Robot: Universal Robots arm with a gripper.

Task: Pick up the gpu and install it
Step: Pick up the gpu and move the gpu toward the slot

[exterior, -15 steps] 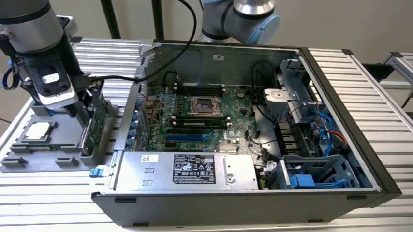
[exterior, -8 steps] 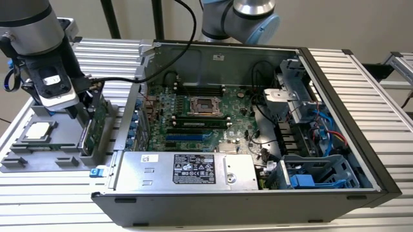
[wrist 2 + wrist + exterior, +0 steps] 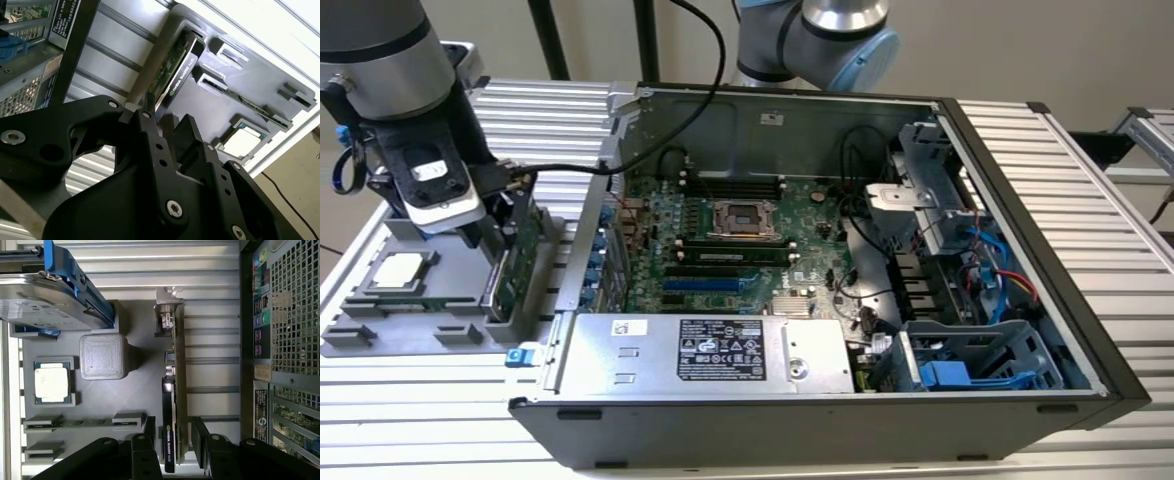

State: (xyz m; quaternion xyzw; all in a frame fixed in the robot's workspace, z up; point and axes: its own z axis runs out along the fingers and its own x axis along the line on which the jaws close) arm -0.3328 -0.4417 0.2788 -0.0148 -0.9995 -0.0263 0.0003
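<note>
The gpu [image 3: 175,370] stands on edge in a slot of the grey parts tray [image 3: 135,390], a green card with a black cooler face and a silver bracket at one end. My gripper [image 3: 174,424] is open and straddles the card's middle, one finger on each side with a small gap to each face. In the second wrist view the black fingers [image 3: 146,131] sit just short of the gpu [image 3: 175,62]. The exterior view shows my gripper [image 3: 491,245] low over the gpu [image 3: 520,262], at that view's left, outside the open computer case [image 3: 1014,250].
On the tray lie a square silver CPU chip [image 3: 50,381], a hard drive with blue rails [image 3: 45,300], a grey block [image 3: 102,356] and a memory stick [image 3: 75,423]. The case wall [image 3: 280,340] stands close beside the tray. Inside are the motherboard [image 3: 720,240] and power supply [image 3: 707,348].
</note>
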